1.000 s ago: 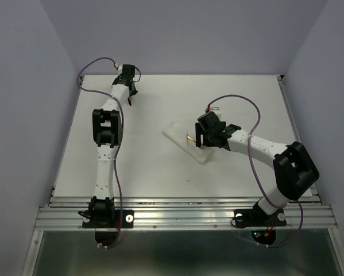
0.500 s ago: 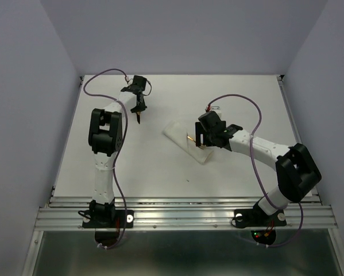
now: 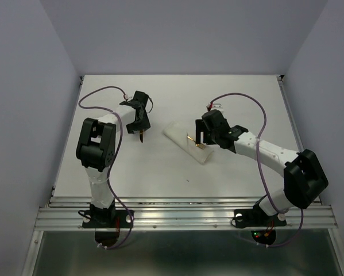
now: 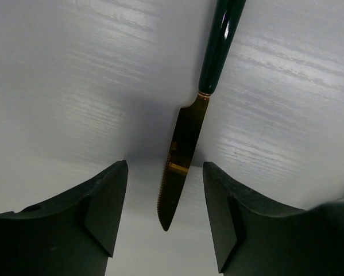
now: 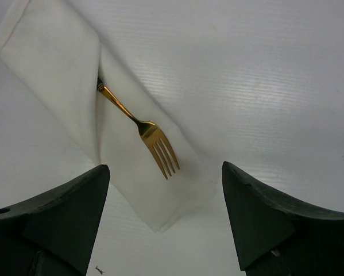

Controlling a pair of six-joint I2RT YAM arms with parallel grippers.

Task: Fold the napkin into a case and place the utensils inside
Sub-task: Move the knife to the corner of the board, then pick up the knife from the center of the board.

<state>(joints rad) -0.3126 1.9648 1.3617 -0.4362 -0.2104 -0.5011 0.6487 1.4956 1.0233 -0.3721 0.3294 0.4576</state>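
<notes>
Now your L end effector [image 4: 165, 169] has released the knife [image 4: 216, 52] left of the case [image 3: 190, 144]; R end effector [image 5: 165, 168] unclenched too.

We are reading no text, label, brand, number or sign in any of the 3 views.
</notes>
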